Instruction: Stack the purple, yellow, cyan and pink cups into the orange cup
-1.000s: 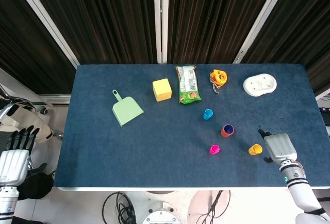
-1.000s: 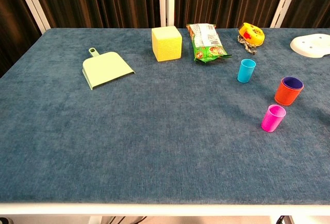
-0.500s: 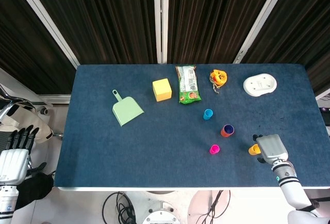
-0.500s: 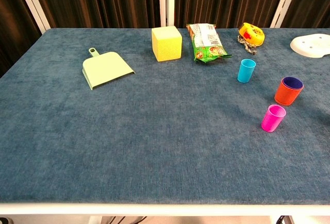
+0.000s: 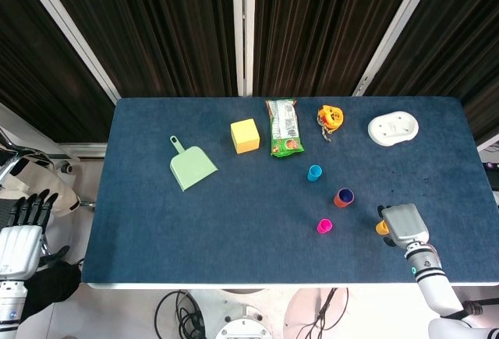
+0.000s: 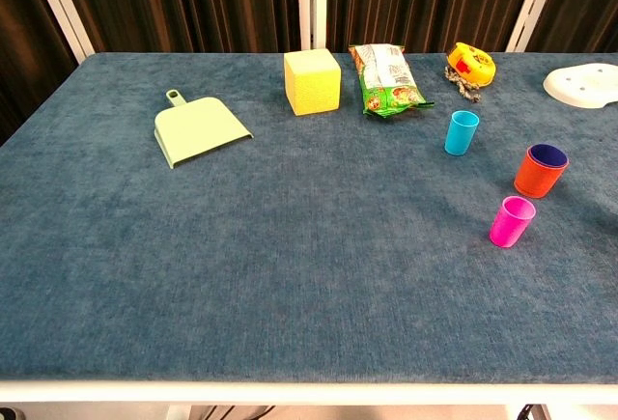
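We see the yellow cup [image 5: 381,227] tucked under our right hand [image 5: 404,224], its grip hidden from us.

Both hands grey-backed — left hand [image 5: 20,234] black fingers [image 5: 31,206], right hand [image 5: 403,224] boxy.

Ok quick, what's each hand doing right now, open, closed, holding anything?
Left hand: open, fingers spread, holding nothing, off the table's left side.
Right hand: covering the yellow cup; whether it grips it cannot be told.
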`<move>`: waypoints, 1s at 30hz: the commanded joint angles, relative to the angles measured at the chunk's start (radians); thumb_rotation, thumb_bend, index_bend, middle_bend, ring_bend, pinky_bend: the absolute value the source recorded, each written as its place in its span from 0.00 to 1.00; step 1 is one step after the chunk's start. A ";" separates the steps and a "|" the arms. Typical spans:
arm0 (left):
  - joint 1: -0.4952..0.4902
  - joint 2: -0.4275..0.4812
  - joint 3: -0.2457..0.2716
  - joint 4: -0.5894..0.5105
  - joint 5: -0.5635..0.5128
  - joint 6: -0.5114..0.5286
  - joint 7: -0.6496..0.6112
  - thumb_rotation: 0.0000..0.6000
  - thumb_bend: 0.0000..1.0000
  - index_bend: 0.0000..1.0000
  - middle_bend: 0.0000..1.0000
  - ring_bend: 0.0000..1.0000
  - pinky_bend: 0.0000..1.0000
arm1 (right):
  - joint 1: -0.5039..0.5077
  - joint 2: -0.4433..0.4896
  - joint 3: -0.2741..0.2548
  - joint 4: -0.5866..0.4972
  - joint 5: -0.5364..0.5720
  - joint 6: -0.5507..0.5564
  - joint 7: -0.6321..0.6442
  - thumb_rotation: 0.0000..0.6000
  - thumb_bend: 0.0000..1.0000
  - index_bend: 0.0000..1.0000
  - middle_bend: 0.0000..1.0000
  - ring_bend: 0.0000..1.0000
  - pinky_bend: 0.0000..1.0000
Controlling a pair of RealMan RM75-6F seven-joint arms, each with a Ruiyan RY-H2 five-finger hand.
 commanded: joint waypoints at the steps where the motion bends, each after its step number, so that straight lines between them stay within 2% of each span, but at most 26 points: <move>1: 0.001 -0.001 0.001 0.001 -0.001 -0.001 0.000 1.00 0.06 0.03 0.00 0.00 0.00 | -0.001 -0.005 0.003 0.004 -0.002 0.003 -0.003 1.00 0.11 0.46 0.51 0.57 0.66; 10: 0.002 -0.001 0.000 0.003 -0.002 0.000 -0.001 1.00 0.06 0.03 0.00 0.00 0.00 | -0.004 -0.014 0.012 0.011 0.002 0.007 -0.017 1.00 0.15 0.56 0.57 0.58 0.66; 14: 0.002 -0.001 0.000 0.003 -0.003 0.000 -0.002 1.00 0.06 0.03 0.00 0.00 0.00 | -0.006 0.003 0.024 -0.008 -0.005 0.020 -0.006 1.00 0.15 0.57 0.57 0.58 0.66; 24: 0.001 -0.003 0.001 0.004 0.000 0.000 -0.003 1.00 0.06 0.03 0.00 0.00 0.00 | 0.041 0.085 0.134 -0.107 -0.011 0.046 0.043 1.00 0.15 0.58 0.57 0.58 0.66; 30: 0.004 -0.002 0.001 0.004 -0.003 0.001 -0.007 1.00 0.06 0.03 0.00 0.00 0.00 | 0.104 0.056 0.186 -0.095 0.032 -0.005 0.038 1.00 0.15 0.59 0.57 0.58 0.66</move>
